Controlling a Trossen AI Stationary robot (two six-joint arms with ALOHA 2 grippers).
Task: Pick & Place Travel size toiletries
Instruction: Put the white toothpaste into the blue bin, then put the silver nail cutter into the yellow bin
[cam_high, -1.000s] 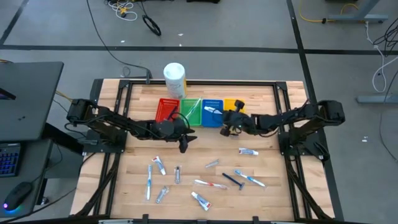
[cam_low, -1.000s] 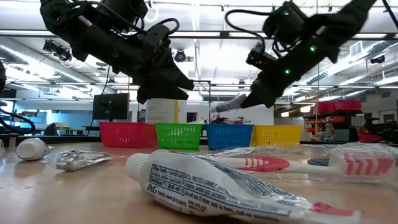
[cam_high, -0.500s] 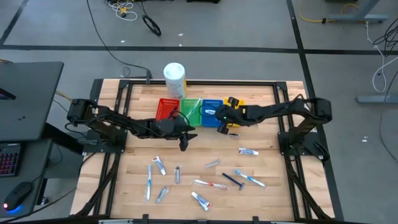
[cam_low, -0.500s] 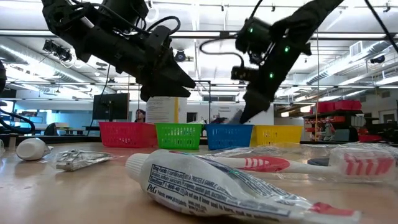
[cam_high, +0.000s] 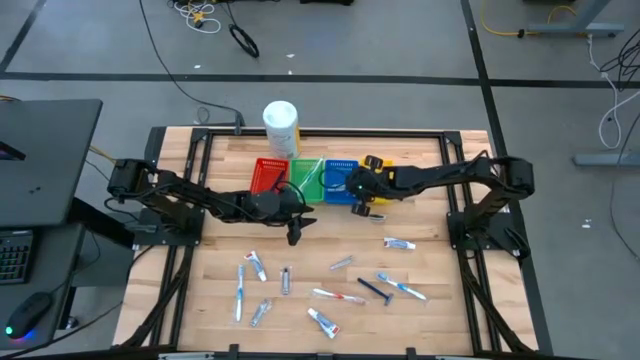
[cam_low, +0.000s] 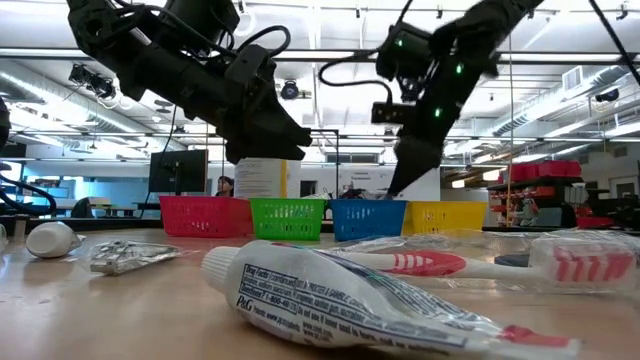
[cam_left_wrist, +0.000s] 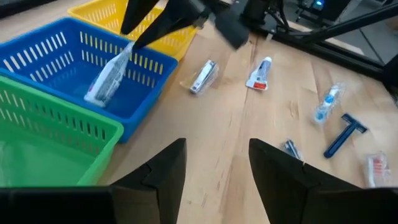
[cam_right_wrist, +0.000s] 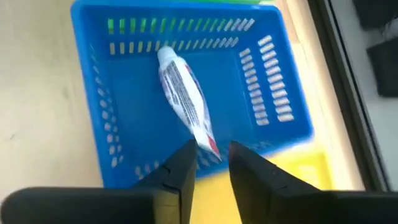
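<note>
My right gripper (cam_high: 352, 186) is over the blue bin (cam_high: 341, 190), opening around a small white tube (cam_right_wrist: 183, 96) with red and blue marks that reaches down into the bin. My left gripper (cam_left_wrist: 217, 162) is open and empty. It hovers above the table just in front of the red bin (cam_high: 268, 178) and the green bin (cam_high: 306, 180). Several more toiletries lie flat on the wood. Among them are a white tube (cam_high: 400, 243), a blue razor (cam_high: 373, 290), a toothbrush (cam_high: 338, 296) and a silvery tube (cam_high: 342, 263). My right gripper has the tube's flat red-marked tail end (cam_right_wrist: 209, 147) between its two fingertips. The fingers slant down from above the bin's near right side. The tube is tilted, its capped end (cam_right_wrist: 165, 57) low inside the blue bin; the left wrist view (cam_left_wrist: 107, 78) shows it leaning there.
A yellow bin (cam_high: 377, 168) stands right of the blue one. A large white canister (cam_high: 281, 127) stands behind the bins. In the low view a white tube (cam_low: 350, 300) lies close to the camera. Bare wood lies between the bins and the scattered items.
My right gripper has kept the white tube over the blue bin. It has tipped steeper and lowered the tube into the bin. My left arm has kept still.
</note>
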